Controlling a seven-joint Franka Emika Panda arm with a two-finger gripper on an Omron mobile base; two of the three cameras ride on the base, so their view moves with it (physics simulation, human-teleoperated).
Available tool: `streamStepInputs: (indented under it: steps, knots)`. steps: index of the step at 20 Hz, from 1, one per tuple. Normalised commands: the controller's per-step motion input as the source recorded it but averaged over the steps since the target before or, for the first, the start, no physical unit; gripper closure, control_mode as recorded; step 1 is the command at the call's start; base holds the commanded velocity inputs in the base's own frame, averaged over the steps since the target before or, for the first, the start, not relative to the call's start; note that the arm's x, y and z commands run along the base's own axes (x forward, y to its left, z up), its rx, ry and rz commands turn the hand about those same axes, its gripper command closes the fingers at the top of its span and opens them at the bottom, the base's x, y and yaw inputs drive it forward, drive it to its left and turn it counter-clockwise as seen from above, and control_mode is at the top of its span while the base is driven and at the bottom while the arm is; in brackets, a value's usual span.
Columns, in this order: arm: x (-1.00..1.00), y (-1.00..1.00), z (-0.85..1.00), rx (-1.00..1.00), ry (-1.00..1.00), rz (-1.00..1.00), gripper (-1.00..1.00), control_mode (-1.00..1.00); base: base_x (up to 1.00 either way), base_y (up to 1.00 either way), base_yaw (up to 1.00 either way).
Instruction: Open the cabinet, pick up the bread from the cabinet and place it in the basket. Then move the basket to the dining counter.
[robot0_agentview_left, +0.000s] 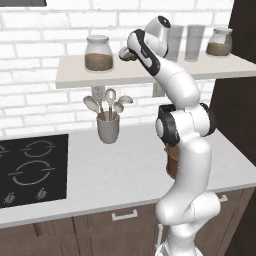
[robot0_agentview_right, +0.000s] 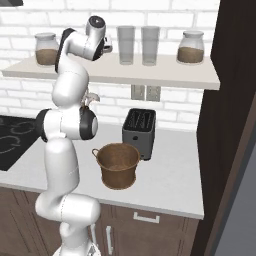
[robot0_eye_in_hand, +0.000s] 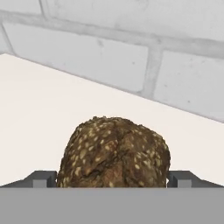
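- Dark brown, seed-flecked bread (robot0_eye_in_hand: 114, 153) directly ahead of the hand (robot0_eye_in_hand: 113, 181), centred between the 2 grey fingertips (robot0_eye_in_hand: 43, 178) that rise at either side of it in the hand view.
- Sits on the pale shelf (robot0_agentview_left: 75, 75), against the white brick wall just beyond; no open cabinet door to be seen around it.
- Lumpy and near round, so no clear long axis to line up with; slightly wider than tall from the hand's side.
- Hand spread wide, 1 fingertip to each flank of the bread, a thin gap showing on both sides; nothing clamped, nothing held, contact not evident.
- From the left base view, hand (robot0_agentview_left: 127, 54) raised to shelf height with the bread (robot0_agentview_left: 131, 56) a dark lump at its tip, just beside the glass jar (robot0_agentview_left: 98, 53) of brown contents.
- From the right base view, wrist up at the shelf next to 2 empty glasses (robot0_agentview_right: 135, 45); fingers hidden there behind the arm.
- Basket (robot0_agentview_right: 118, 165) well below and behind the hand, down on the desk (robot0_agentview_right: 170, 185) just in front of the toaster (robot0_agentview_right: 139, 131); empty as far as visible.
- Judged step: reach finished, closing on the bread next. Already straddled, so likely only a squeeze needed, then lift clear of the shelf edge and down to the basket.
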Motion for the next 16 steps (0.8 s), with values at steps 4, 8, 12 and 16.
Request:
streamStepInputs:
  steps: [4,8,12,16]
  knots:
    - [-0.57,-0.02,0.0,0.0,-0.07,0.0,1.0,-1.0,0.0,0.0,0.0]
    - [-1.0,-0.02,0.16,0.0,-0.16,-0.07,1.0,-1.0,0.0,0.0,0.0]
    - [-1.0,0.0,0.38,0.0,-0.14,-0.11,1.0,-1.0,0.0,0.0,0.0]
    - [-1.0,-0.22,0.16,0.0,-0.06,-0.18,1.0,-1.0,0.0,0.0,0.0]
